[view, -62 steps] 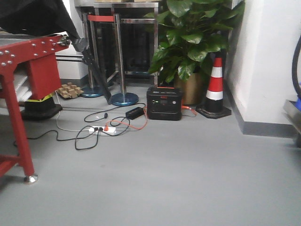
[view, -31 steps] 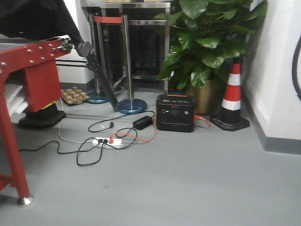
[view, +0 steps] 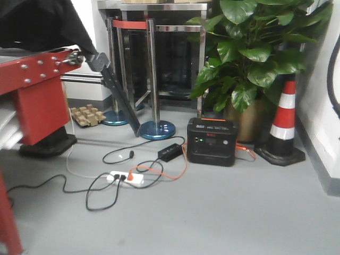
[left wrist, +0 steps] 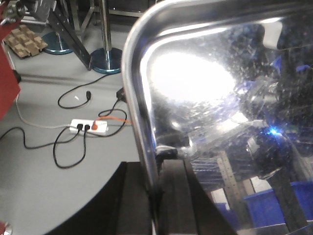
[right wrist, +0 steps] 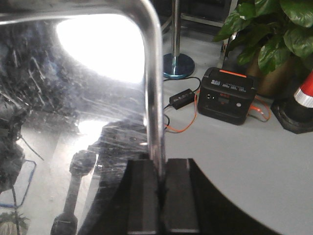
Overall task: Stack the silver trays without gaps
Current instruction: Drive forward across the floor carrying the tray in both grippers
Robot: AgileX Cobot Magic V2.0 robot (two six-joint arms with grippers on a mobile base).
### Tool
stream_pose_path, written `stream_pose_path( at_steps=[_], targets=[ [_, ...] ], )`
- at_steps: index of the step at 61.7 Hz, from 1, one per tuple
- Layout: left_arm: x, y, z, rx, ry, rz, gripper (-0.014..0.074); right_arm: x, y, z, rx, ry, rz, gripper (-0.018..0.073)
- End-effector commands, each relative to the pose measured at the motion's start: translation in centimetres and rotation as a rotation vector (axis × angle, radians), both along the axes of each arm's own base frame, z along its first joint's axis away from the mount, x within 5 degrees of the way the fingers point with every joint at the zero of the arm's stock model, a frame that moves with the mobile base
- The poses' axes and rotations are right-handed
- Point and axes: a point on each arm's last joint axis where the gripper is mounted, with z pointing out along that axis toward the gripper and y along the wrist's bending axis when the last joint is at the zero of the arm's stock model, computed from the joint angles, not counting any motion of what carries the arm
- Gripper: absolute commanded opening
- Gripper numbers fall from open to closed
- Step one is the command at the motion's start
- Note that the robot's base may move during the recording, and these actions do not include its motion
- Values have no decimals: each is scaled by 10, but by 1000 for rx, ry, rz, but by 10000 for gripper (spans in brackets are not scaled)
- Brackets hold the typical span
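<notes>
Both left fingers (left wrist: 175, 196) and right fingers (right wrist: 180, 196) clench opposite rims of the silver tray (left wrist: 220, 98) between them; keep both level and together.

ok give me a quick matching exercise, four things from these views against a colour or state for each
Things:
1 traffic cone
2 power station
3 power strip
4 silver tray

Colour or state:
a plain white
b rim pinched in the right gripper
c red and white stripes
d black

Pairs: 1-c, 2-d, 3-a, 4-b
</notes>
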Motion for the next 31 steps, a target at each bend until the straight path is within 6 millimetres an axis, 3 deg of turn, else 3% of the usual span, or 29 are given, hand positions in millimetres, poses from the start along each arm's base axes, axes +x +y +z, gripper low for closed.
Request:
stream_pose_path(
  at_steps=[1,31],
  targets=[
    [-3,-12,9,-44,-67,-71,-16,-4,14,20,113,-131,97,-57],
    [-3,-12,9,-44,-67,-71,-16,-4,14,20,114,-132,98,-57]
  ],
)
